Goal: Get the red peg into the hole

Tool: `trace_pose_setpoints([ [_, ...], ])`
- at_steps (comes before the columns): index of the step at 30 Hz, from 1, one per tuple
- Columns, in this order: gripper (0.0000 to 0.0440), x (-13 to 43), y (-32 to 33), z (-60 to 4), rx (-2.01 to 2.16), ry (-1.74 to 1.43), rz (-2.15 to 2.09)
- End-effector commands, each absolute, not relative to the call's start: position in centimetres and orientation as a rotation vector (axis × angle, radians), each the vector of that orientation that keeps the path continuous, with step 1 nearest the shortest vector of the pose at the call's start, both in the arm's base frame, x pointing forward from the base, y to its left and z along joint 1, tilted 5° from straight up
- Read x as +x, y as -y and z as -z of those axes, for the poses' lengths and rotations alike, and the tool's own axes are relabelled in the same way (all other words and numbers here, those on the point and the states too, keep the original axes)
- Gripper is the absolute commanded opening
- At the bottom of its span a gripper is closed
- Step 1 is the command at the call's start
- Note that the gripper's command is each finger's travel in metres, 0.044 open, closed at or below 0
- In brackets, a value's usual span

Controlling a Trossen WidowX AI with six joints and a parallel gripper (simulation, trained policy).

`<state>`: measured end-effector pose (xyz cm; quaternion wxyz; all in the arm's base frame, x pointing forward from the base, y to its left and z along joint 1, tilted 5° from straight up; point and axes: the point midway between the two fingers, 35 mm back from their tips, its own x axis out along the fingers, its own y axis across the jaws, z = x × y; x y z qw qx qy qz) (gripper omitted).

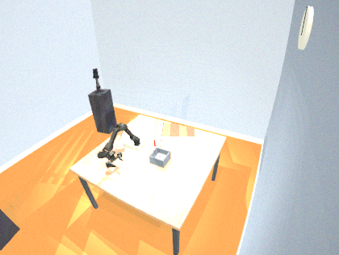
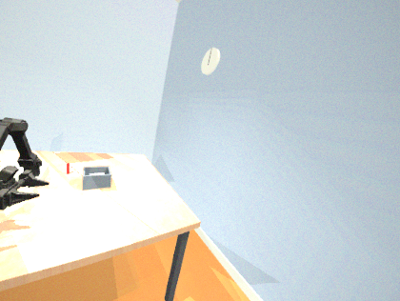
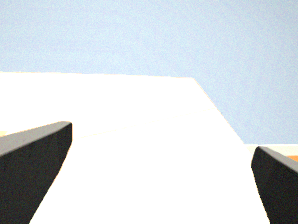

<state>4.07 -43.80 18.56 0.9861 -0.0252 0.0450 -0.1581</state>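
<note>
While open wide, with nothing between the fingers, puts the gripper (image 1: 118, 162) (image 2: 43, 189) (image 3: 164, 137) at the reaching step, by the look of it, with the pick still to do. Places the peg (image 1: 155, 143) (image 2: 68, 169) well ahead of the fingertips and off to their left, seemingly upright on the table (image 1: 177, 194) (image 2: 133, 224) (image 3: 160, 180); puts the box (image 1: 159, 163) (image 2: 96, 182) ahead too, less far to the left. Calls next for a swing left toward the peg, then for lining up the fingers around it before closing; risks knocking it over if coming in low or askew. Shows in the top view a pale plate (image 1: 160, 156) down in the box, too small there to make out the hole. Gives in the exterior view a clearer look at the peg's upright stance. Catches in the wrist view neither peg nor box, only both fingers, spread, with table and wall beyond, so looks unaimed as yet.
</note>
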Motion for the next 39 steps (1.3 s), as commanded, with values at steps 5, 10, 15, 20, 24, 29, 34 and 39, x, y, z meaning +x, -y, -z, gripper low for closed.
trace_pose_setpoints([
  [5,0.0440,8.0,44.3,-20.1,-0.059,-0.139,0.270],
  [10,0.0440,14.8,43.5,-21.8,-0.013,-0.219,0.207],
  [15,0.0440,21.3,41.2,-23.7,0.041,-0.293,0.154],
  [20,0.0440,27.0,37.6,-25.1,0.116,-0.366,0.113],
  [24,0.0440,30.8,33.9,-25.7,0.200,-0.430,0.089],
  [29,0.0440,34.4,28.5,-26.1,0.322,-0.522,0.072],
  [34,0.0440,36.7,22.6,-26.0,0.445,-0.626,0.071],
  [39,0.0440,37.4,16.7,-25.4,0.562,-0.744,0.089],
])
